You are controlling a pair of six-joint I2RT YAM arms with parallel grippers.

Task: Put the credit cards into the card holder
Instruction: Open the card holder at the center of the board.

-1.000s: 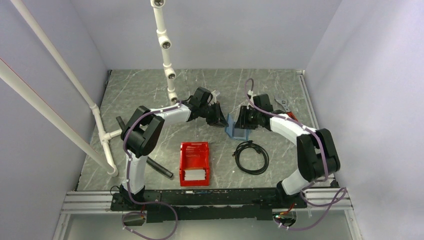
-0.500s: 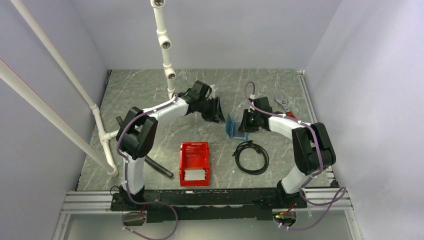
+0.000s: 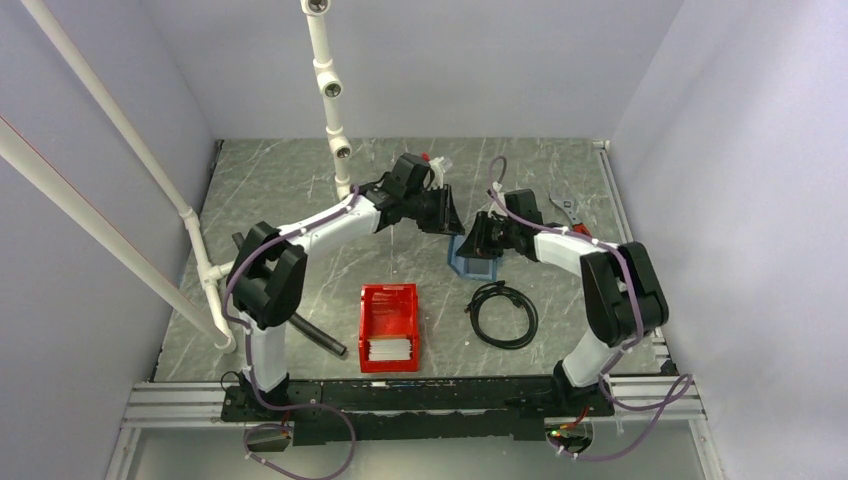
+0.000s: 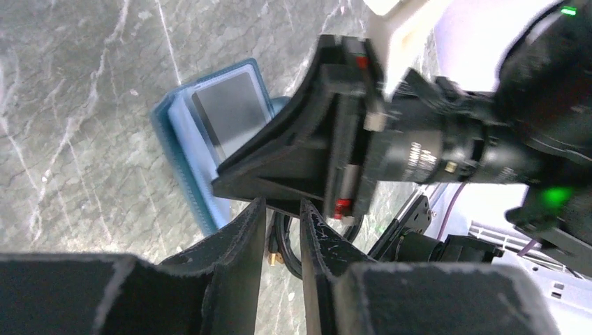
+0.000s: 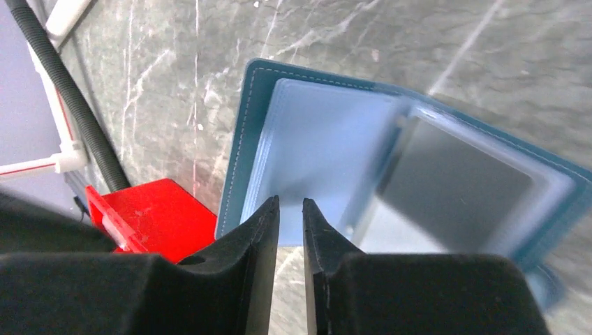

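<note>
The blue card holder (image 3: 472,262) lies open on the table, its lighter blue inside up and a clear sleeve lifted (image 5: 447,188); it also shows in the left wrist view (image 4: 209,132). My right gripper (image 3: 480,240) points at its near edge (image 5: 290,201), jaws almost together with nothing between them. My left gripper (image 3: 441,212) hovers just left of the right one (image 4: 283,202), jaws almost together and empty. A whitish stack of credit cards (image 3: 388,350) lies in the red bin (image 3: 389,300). The orange-gold card is out of view.
A coiled black cable (image 3: 503,313) lies in front of the holder. An adjustable wrench lies at the back right. A black rod (image 3: 320,336) lies left of the bin. White pipes (image 3: 205,262) stand at left and centre back.
My left gripper has risen. The right gripper has shifted a little left. The card holder has gone from standing up to lying lower.
</note>
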